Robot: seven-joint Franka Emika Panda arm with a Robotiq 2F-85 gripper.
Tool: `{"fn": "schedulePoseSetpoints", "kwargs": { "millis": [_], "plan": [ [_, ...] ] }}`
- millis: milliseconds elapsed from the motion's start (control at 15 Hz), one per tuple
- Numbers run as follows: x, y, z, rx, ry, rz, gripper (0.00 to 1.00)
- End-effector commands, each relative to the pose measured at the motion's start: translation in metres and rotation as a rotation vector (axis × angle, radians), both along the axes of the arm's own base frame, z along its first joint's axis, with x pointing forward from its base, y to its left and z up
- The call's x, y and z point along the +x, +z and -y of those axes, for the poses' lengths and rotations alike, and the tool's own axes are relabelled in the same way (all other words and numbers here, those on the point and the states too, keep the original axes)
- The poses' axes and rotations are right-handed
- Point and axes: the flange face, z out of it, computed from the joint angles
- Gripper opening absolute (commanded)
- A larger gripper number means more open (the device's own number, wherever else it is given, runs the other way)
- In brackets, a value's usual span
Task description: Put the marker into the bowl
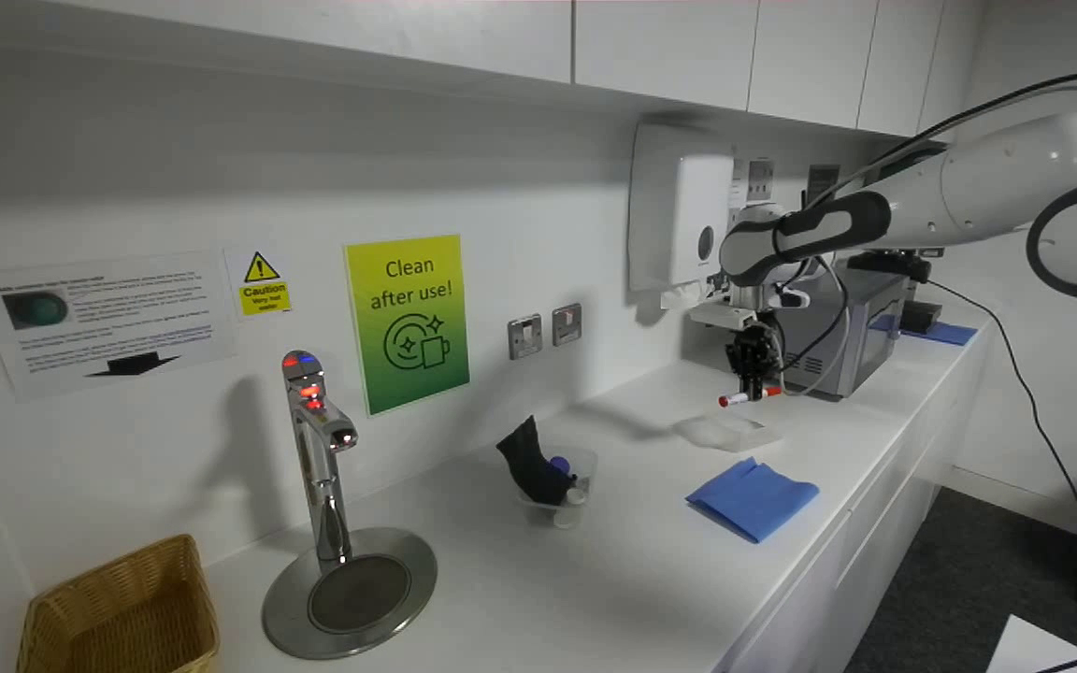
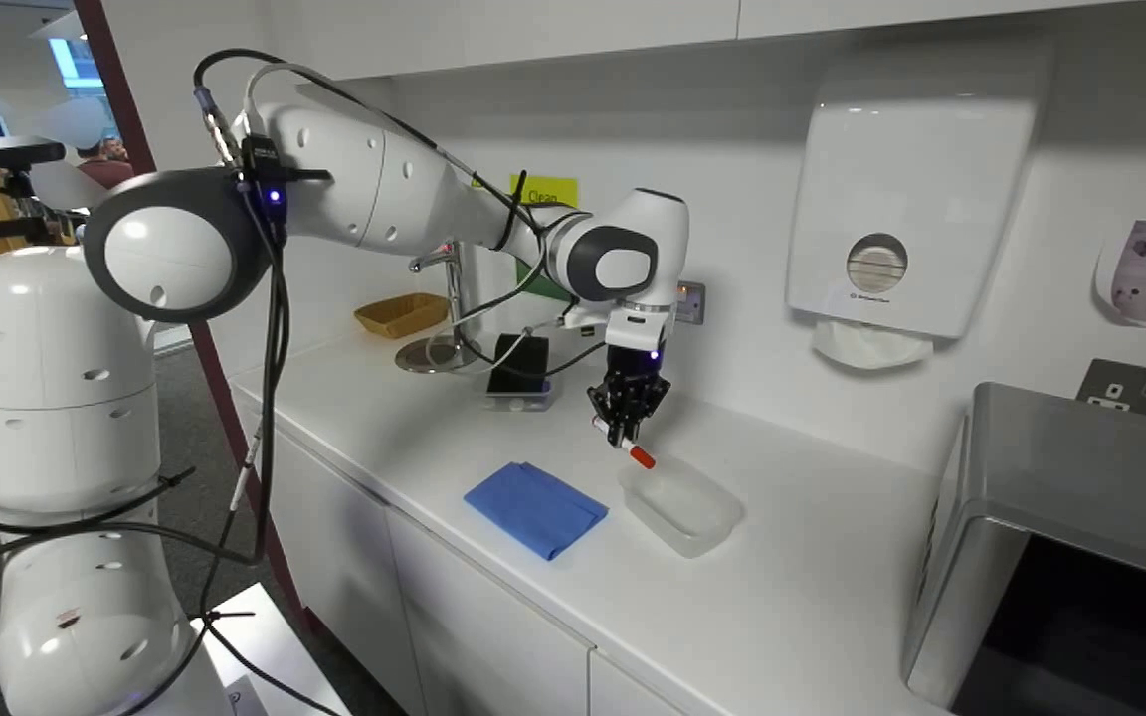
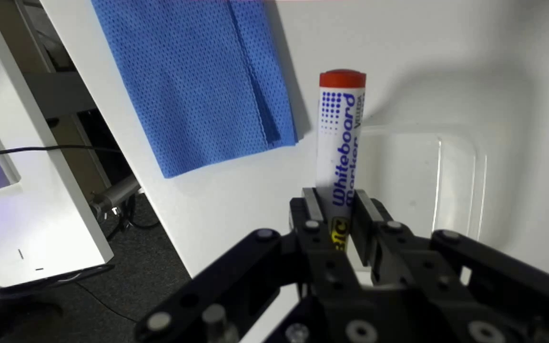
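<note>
The marker is white with red ends; it shows in the wrist view (image 3: 339, 138) and in both exterior views (image 1: 735, 399) (image 2: 641, 456). My gripper (image 3: 334, 202) is shut on the marker's body, with one finger on each side of it. In the exterior views the gripper (image 1: 753, 391) (image 2: 619, 436) holds the marker roughly level above the counter. The bowl is a clear, shallow rectangular plastic container (image 2: 697, 522) on the counter, just below the marker. It also shows in an exterior view (image 1: 735, 437) and at the right in the wrist view (image 3: 455, 190).
A folded blue cloth (image 2: 536, 507) lies beside the bowl near the counter's front edge. A clear tub (image 1: 587, 467) with a black item stands farther along, towards the tap (image 1: 323, 467) and a wicker basket (image 1: 118, 608). A grey microwave (image 2: 1080, 467) stands on the bowl's other side.
</note>
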Motion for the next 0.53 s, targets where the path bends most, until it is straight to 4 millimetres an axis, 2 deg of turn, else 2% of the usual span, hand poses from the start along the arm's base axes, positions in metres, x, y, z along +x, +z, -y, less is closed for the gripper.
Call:
{"fn": "schedulePoseSetpoints", "kwargs": {
  "millis": [0, 467],
  "plan": [
    [-0.016, 0.02, 0.008, -0.04, -0.053, 0.032, 0.05],
    [-0.01, 0.004, 0.028, -0.043, -0.047, 0.008, 0.05]
  ]
}}
